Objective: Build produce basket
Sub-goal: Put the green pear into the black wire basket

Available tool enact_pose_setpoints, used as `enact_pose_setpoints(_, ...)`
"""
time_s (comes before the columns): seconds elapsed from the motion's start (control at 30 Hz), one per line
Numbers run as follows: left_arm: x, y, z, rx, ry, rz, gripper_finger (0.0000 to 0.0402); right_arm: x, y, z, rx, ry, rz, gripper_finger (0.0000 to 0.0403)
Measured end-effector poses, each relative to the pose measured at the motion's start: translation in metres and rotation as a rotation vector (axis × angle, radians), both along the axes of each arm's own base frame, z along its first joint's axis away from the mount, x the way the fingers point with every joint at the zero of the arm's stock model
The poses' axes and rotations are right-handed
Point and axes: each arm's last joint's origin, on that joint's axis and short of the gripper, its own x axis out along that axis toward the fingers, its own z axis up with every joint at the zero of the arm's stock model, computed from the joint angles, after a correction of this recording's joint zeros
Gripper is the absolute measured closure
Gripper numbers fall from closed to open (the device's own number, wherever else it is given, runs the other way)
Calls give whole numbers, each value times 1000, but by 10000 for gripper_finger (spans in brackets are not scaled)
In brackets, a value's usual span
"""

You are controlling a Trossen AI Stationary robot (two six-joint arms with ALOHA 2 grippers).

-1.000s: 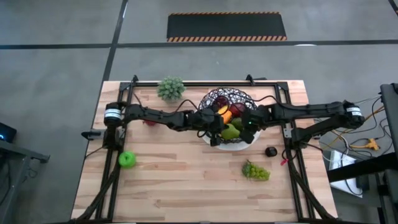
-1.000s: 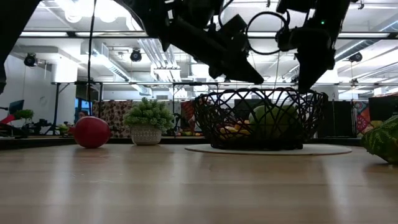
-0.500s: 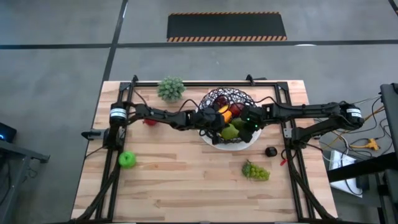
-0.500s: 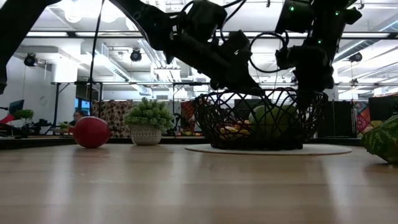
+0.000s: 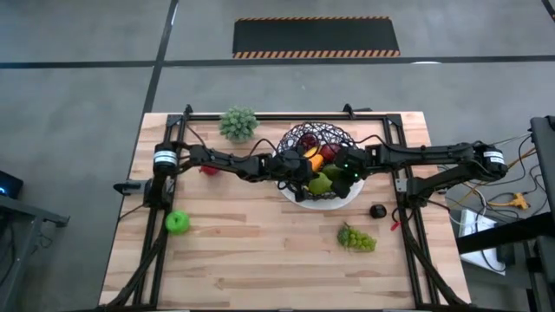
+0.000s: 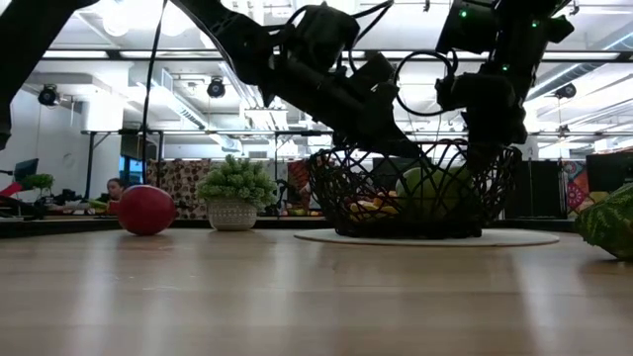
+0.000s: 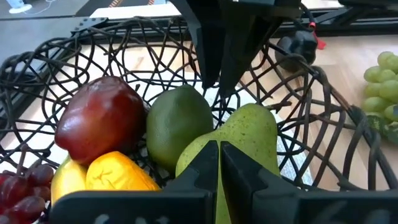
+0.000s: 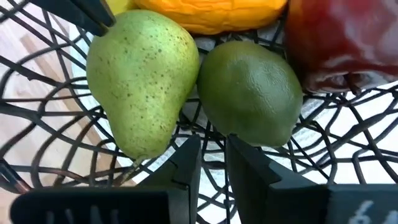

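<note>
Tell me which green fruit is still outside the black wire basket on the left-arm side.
The round green apple, alone on the wooden table near the left arm's base. The green grapes lie on the right-arm side; the speckled green pear sits inside the basket.

Bright even overhead light, soft shadows, backlit low view

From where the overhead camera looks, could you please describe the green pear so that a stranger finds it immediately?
Find the round black wire basket on its white plate at the table's far middle, where both arms meet. Inside, on the side nearer the bare table, lies the speckled light green pear, touching a darker green avocado. The pear alone tapers to a narrow neck; the avocado beside it is oval and darker.
</note>
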Motion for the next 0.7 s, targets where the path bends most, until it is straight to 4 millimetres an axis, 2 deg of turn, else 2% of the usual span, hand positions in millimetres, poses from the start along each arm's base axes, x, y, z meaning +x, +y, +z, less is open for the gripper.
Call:
enact_pose_setpoints(0.4,-1,2,-1,-2,9,2,400,15,1,-16,110,-56,44,337)
enact_pose_setpoints(0.7,-2,3,-3,-3,17,5,400,27,0,3,118,-185,74,337)
